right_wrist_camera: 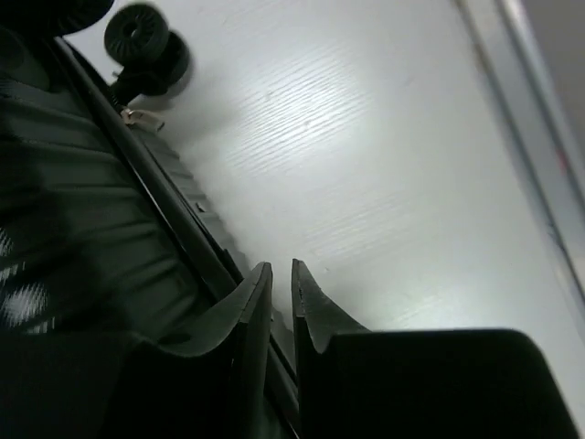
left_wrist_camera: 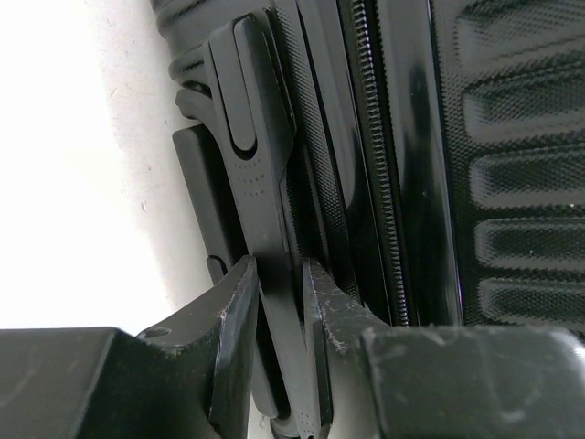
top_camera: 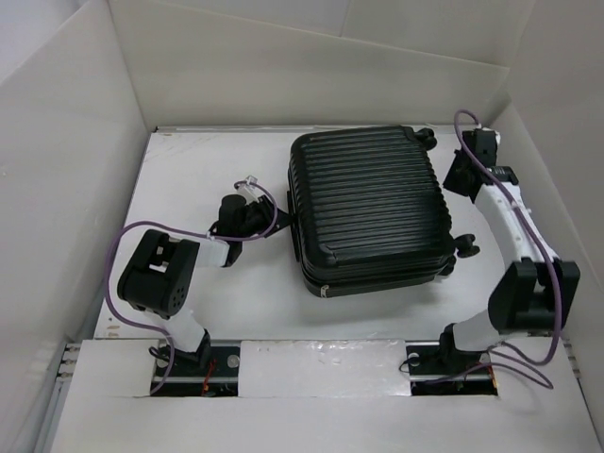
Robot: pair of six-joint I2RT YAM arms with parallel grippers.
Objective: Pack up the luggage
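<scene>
luggage (top_camera: 373, 208): black hard-shell case, closed, lying flat w/ ribbed shell up. Sits on the table (top_camera: 208, 170) a bit right of centre, its far side close to the table's far edge, slightly skewed to the table edges.
luggage sides: wheels (top_camera: 467, 247) point to the table's right edge; handle side faces the left edge.
left gripper (top_camera: 281, 219): at the luggage's left side, arm reaching in from the near-left corner.
left jaws: clamped on the side handle (left_wrist_camera: 260, 174), one finger (left_wrist_camera: 239, 315) on each face of the strap, both touching it.
left wrist view: zipper (left_wrist_camera: 370, 137) runs just right of the handle; ribbed shell (left_wrist_camera: 512, 183) beyond it; white table to the left.
right gripper (top_camera: 453, 184): at the luggage's right side near the far-right corner of the case, arm curving up from the near-right.
right jaws: fingertips (right_wrist_camera: 258, 293) nearly together, thin gap at the tips w/ nothing seen in it; lower part dark, can't tell if anything is pinched.
right wrist view: gripper (right_wrist_camera: 281, 279) sits over the luggage's (right_wrist_camera: 82, 210) edge seam; wheels top left; bare table (right_wrist_camera: 366, 137) to the right.
surround: white walls (top_camera: 245, 66) on left, far and right sides of the table.
</scene>
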